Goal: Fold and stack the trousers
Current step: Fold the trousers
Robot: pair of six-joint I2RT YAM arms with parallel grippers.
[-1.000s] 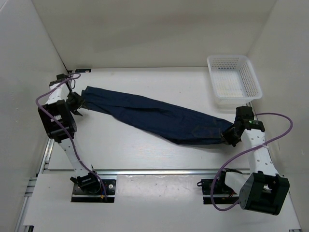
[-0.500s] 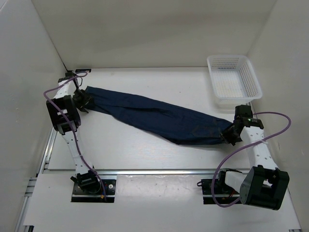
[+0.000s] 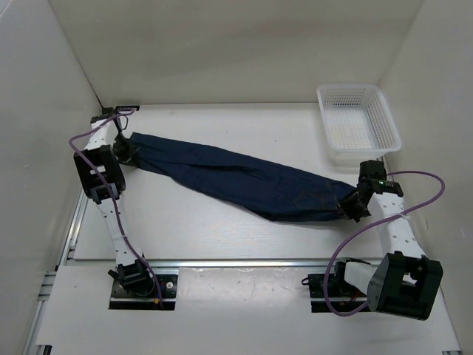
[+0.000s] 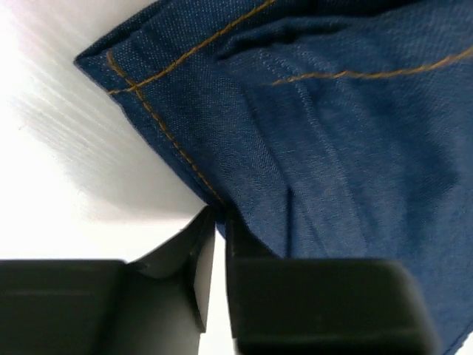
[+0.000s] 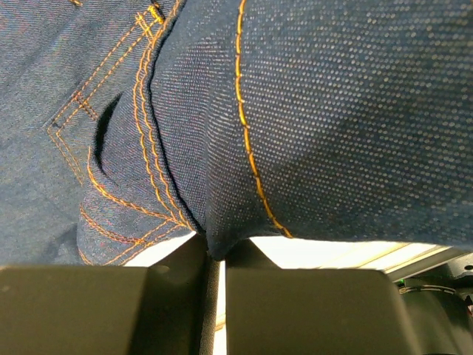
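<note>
Stretching on a slant across the white table [image 3: 222,231], the trousers [image 3: 244,180] form one long, dark navy band. It runs from the far left down to the near right, narrow at the left end and broader toward the right. The cloth is bunched lengthwise and not yet folded into a rectangle.

The left gripper [image 3: 127,150] meets the narrow far-left end. From the left wrist camera its fingers [image 4: 170,259] stand with only a thin slit between them. A stitched hem edge of the denim runs into that slit, while the rest of the cloth drapes over the right-hand finger, so the pincer is pinched narrow on the trousers' hem.

The right gripper [image 3: 347,208] is at the broad near-right end. Its wrist camera shows the two fingers [image 5: 295,310] pressed almost together with a thick fold of denim caught between them (orange-tan double stitching and a pocket seam run just above the grip). It is clamped tight on the trousers.

Whether the middle of the band rests on the table or hangs slightly above it cannot be told from above.

A white mesh basket [image 3: 386,122] sits at the far right of the table. It is beyond the right arm and apart from the cloth, with nothing dark inside it.
</note>
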